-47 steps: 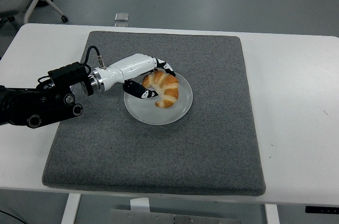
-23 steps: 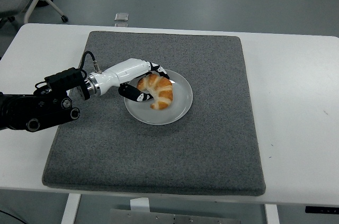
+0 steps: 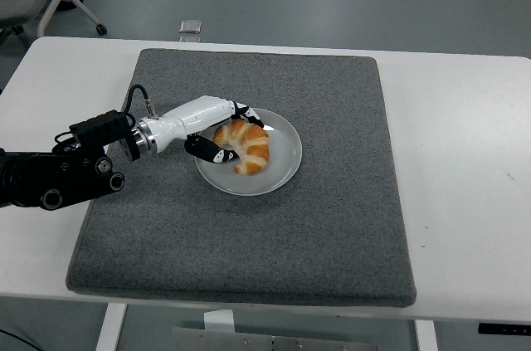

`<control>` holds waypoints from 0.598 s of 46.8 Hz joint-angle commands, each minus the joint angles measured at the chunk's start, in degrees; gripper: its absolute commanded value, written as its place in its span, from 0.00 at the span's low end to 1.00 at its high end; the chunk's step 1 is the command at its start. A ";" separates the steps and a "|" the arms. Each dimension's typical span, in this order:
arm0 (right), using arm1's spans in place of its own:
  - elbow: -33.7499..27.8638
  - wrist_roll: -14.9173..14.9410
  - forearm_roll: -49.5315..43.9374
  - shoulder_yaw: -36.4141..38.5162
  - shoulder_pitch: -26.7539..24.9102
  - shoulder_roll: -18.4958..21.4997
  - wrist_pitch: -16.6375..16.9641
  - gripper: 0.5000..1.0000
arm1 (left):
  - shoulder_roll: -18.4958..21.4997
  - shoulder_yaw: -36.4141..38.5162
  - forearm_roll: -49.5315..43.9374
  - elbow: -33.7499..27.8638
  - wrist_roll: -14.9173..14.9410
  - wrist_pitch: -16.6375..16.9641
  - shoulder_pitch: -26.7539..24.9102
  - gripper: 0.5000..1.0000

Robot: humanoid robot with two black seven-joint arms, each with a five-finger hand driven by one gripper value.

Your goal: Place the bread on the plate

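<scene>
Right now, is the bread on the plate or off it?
On it. The bread lies inside the rim of the plate, toward its left half. The left hand is curled around the bread's left end.

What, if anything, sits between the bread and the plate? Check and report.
Nothing visible does. The bread already lies on the plate, on its left half, with the left hand around its left end. The grey mat around the plate carries nothing else.
</scene>
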 commanded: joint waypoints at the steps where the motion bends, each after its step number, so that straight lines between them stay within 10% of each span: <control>1: 0.00 0.00 0.01 0.00 0.00 0.00 0.00 0.86 | 0.00 -0.01 -0.19 0.01 -0.06 -0.01 0.02 0.46; 28: 0.00 0.00 0.01 0.00 0.00 0.00 0.00 0.86 | -0.09 -0.36 -0.80 0.09 -0.15 -0.01 1.34 0.92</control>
